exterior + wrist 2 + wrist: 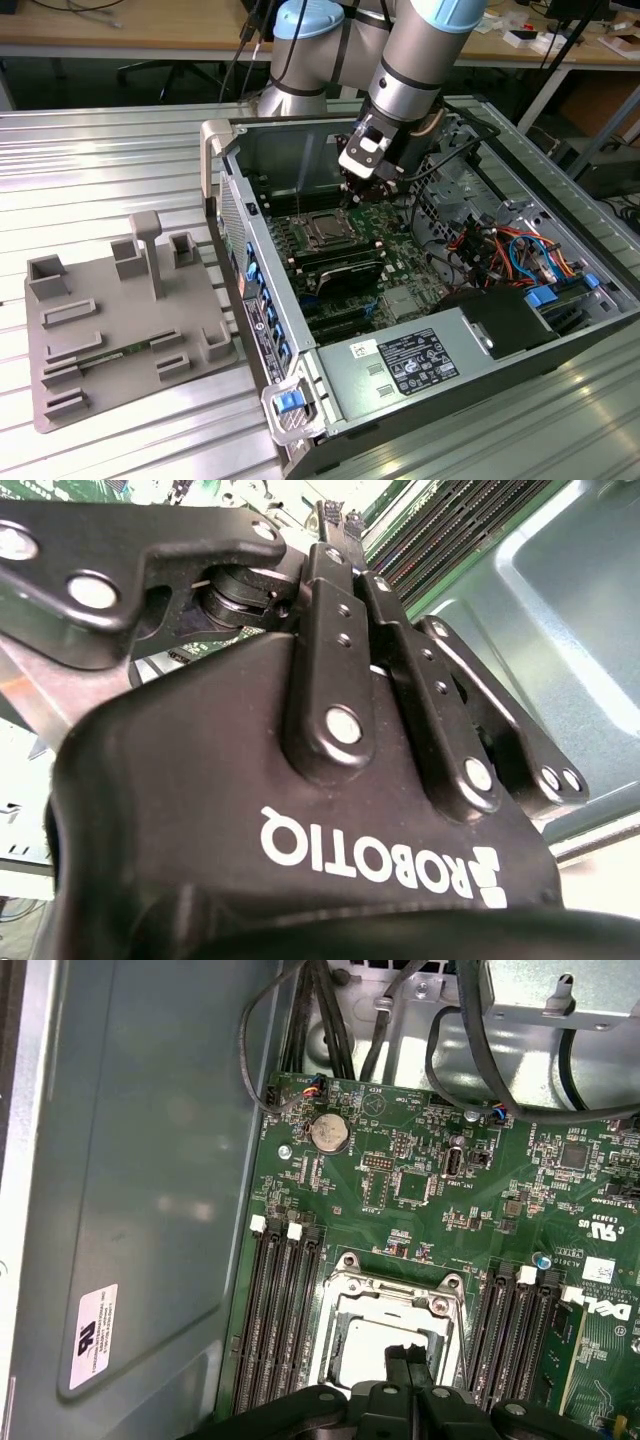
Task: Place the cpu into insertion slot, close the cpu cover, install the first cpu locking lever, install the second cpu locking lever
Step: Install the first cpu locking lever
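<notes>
In the first wrist view the cpu (pixel 362 1348) shows as a pale silver square lying in the insertion slot on the green board. The silver cpu cover (pixel 392 1297) lies flat around it as a frame. My gripper (pixel 408 1352) is shut, its two black fingers pressed together with nothing visible between them, by the edge of the cpu cover. In the exterior view the gripper (pixel 354 194) hangs inside the open computer case, just behind the insertion slot (pixel 325 231). The second wrist view shows the closed fingers (pixel 335 540) from behind.
Long black memory slots (pixel 285 1310) flank the socket on both sides. Black cables (pixel 330 1020) run along the board's far edge, and the grey case wall (pixel 150 1160) stands close by. A grey fixture plate (pixel 120 320) lies on the table at the exterior view's left.
</notes>
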You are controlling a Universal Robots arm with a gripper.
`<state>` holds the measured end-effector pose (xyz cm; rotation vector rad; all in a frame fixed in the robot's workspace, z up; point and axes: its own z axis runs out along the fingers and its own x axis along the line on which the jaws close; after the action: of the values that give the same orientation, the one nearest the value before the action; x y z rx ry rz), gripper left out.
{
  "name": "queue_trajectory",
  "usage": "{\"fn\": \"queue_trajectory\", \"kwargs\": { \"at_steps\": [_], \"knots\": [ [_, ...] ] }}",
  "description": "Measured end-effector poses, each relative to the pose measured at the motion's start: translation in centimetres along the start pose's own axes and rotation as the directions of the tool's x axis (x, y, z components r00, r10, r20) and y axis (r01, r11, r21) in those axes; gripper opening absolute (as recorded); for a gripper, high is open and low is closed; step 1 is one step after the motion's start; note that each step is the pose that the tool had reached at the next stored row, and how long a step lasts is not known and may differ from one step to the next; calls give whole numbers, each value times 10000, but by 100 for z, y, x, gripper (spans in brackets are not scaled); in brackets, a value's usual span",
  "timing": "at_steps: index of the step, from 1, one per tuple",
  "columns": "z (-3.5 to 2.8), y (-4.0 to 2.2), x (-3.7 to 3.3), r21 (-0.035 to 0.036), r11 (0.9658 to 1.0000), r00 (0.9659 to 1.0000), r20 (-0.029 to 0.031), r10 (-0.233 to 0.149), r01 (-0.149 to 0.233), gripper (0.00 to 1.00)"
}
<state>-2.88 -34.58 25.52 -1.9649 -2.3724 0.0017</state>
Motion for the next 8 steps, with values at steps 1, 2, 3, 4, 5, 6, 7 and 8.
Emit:
{"fn": "queue_trajectory", "kwargs": {
  "at_steps": [1, 2, 3, 4, 5, 6, 7, 8],
  "knots": [
    [0, 0, 0, 1, 10000, 10000, 0, -23, 23, 11],
    [0, 0, 0, 2, 10000, 10000, 1, -44, 44, 11],
    [0, 0, 0, 3, 10000, 10000, 2, -79, 79, 11],
    [0, 0, 0, 4, 9999, 9999, 3, -107, 107, 11],
    [0, 0, 0, 6, 9999, 9999, 4, -124, 124, 11],
    [0, 0, 0, 6, 9999, 9999, 4, -138, 138, 11],
    [0, 0, 0, 7, 9999, 9999, 6, -162, 162, 11],
    [0, 0, 0, 8, 9998, 9998, 6, -178, 178, 11]
  ]
}}
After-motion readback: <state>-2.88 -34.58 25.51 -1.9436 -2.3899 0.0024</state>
